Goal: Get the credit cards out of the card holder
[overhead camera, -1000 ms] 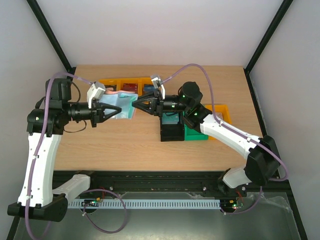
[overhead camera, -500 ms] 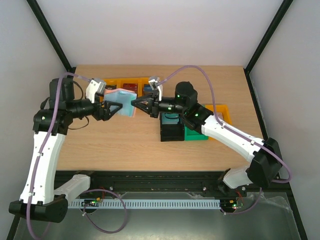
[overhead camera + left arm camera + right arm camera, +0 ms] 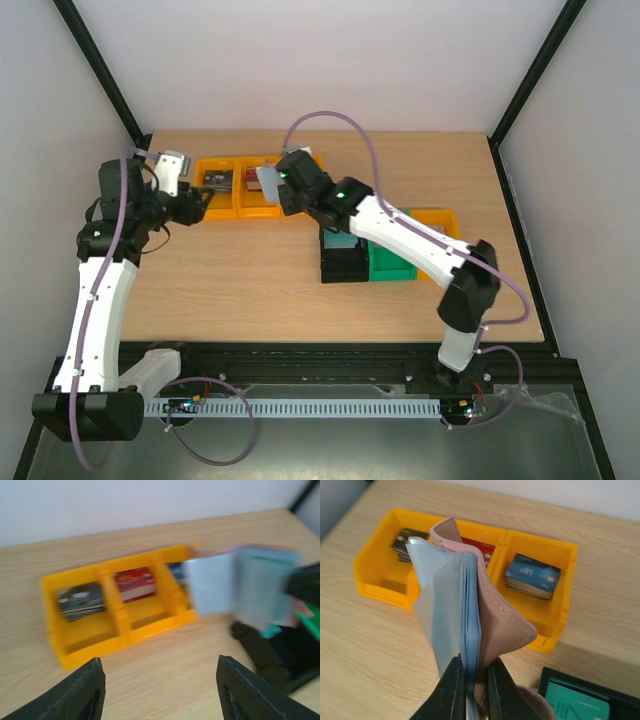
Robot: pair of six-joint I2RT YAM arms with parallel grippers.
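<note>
R gripper [image 3: 472, 682] is clamped on the bottom edge of the card holder [image 3: 490, 625]; black fingers [image 3: 451, 687] pinch it w/ almost no gap. Holder is held upright off the table [image 3: 365, 645], near the yellow tray [image 3: 375, 577]. Outside: soft pinkish leather-like cover, curved, stitch line along the edge. Inside: fanned pale blue sleeves, thin & flat, plus one see-through plastic leaf sticking out sideways.

L gripper [image 3: 159, 662] is spread wide w/ nothing in it. Its dark matte fingers [image 3: 82, 692] hover over wood-grain tabletop, apart from the holder, which is blurred in the left wrist view.

Tray is glossy yellow plastic w/ 3 boxy compartments in a row. Credit cards [image 3: 532, 575] lie in small flat stacks, one per compartment: blue, red, dark.

Black bin [image 3: 343, 265] & green bin [image 3: 395, 268] sit side by side, touching. A teal card [image 3: 577, 700] lies flat in the black one.
</note>
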